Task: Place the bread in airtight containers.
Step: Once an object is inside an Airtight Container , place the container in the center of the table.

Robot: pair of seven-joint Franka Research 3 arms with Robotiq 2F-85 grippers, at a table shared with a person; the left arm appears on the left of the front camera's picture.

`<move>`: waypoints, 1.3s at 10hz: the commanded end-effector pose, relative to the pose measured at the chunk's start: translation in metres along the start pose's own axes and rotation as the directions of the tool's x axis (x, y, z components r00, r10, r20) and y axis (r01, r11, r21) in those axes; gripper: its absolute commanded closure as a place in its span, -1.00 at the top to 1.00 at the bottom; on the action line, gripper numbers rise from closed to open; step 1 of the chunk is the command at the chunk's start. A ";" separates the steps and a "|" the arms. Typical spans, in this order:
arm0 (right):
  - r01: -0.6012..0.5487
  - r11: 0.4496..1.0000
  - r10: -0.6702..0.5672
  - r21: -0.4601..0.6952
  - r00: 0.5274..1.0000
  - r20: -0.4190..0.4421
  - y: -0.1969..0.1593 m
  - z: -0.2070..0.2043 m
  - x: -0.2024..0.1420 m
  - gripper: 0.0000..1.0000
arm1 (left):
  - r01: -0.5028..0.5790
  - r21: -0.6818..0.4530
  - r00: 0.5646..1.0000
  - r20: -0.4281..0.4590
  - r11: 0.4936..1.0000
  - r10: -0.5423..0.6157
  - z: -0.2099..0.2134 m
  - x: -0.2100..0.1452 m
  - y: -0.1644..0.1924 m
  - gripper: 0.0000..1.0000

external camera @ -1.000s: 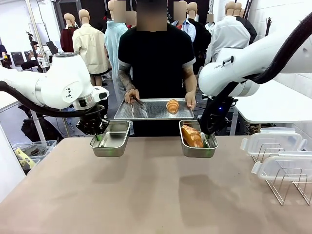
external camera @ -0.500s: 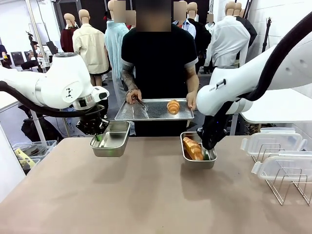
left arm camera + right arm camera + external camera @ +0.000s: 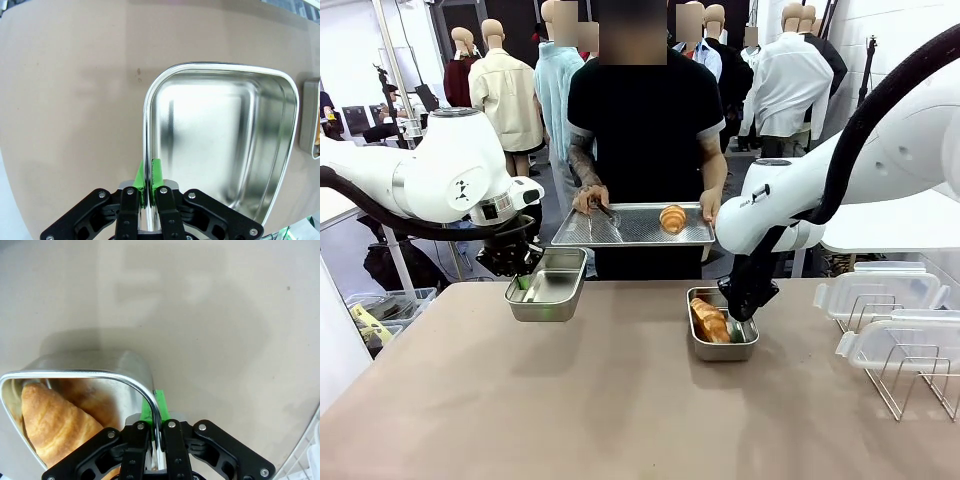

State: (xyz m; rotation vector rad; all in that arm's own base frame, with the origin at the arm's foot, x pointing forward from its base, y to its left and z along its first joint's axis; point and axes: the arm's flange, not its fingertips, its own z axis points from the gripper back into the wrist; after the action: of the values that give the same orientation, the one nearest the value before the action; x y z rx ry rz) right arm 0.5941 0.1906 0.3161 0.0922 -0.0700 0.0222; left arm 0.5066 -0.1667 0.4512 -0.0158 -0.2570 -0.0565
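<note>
Across the foreground, a broad tan table [image 3: 620, 420]. Beyond its far edge, in a person's two hands, a large flat steel tray [image 3: 620, 230], with tongs in one of those hands. At the table's right end, a wire rack [image 3: 910, 385] with clear plastic snap-on lids [image 3: 880, 292] propped against it, apparently not yet used.

Next in size, two small rectangular stainless-steel pans with rolled rims. First, the left pan [image 3: 546, 298]: empty, up off the table, in the same place as a second ago. Pinched at its rim by the left tool [image 3: 148, 172], clamped tight with a green pad on either side of the steel edge. Then the right pan [image 3: 722, 348]: raised close under the tray a second ago, now much lower and nearer the robot's side. On the table or just above it; cannot tell which. Gripped at one corner of the rim by the right tool [image 3: 156, 405], likewise closed on the rolled edge.

Smallest, two golden-brown croissant-shaped rolls. The first roll [image 3: 708, 320] lying inside the right pan; the second roll [image 3: 673, 218] alone on the tray.

Probably about halfway: one pan filled and being set down. Still to come, by the look of it: second roll into the left pan, then lids on both.
</note>
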 end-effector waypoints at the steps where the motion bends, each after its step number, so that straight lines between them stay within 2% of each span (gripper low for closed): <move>1: 0.018 1.000 -0.018 -0.011 1.000 -0.014 0.000 0.003 0.007 -1.00 | 0.004 0.000 1.000 0.006 1.000 -0.004 0.003 0.001 0.001 -1.00; 3: 0.011 1.000 -0.012 -0.026 1.000 -0.026 0.002 0.004 0.011 -1.00 | 0.004 0.000 1.000 0.006 1.000 -0.004 0.003 0.001 0.001 -1.00; 4: 0.014 0.999 -0.015 -0.032 0.999 -0.041 0.004 0.004 0.012 -0.68 | 0.004 0.000 1.000 0.006 1.000 -0.004 0.003 0.001 0.001 -1.00; 8: 0.030 0.997 -0.034 -0.071 0.998 -0.052 0.010 0.016 0.007 0.90 | 0.004 0.000 1.000 0.006 1.000 -0.004 0.003 0.001 0.001 -1.00; 9: 0.027 0.996 -0.030 -0.087 0.999 -0.044 0.012 0.022 0.003 1.00 | 0.004 0.000 1.000 0.006 1.000 -0.004 0.003 0.001 0.001 -1.00; 13: -0.011 0.989 0.010 -0.144 1.000 -0.008 0.019 0.060 -0.024 1.00 | 0.004 0.000 1.000 0.006 1.000 -0.004 0.003 0.001 0.001 -1.00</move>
State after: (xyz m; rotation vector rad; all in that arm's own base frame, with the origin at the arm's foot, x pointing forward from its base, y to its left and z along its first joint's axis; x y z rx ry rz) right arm 0.5816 0.2058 0.3684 0.0014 -0.0469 0.0445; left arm 0.5066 -0.1667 0.4512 -0.0158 -0.2570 -0.0565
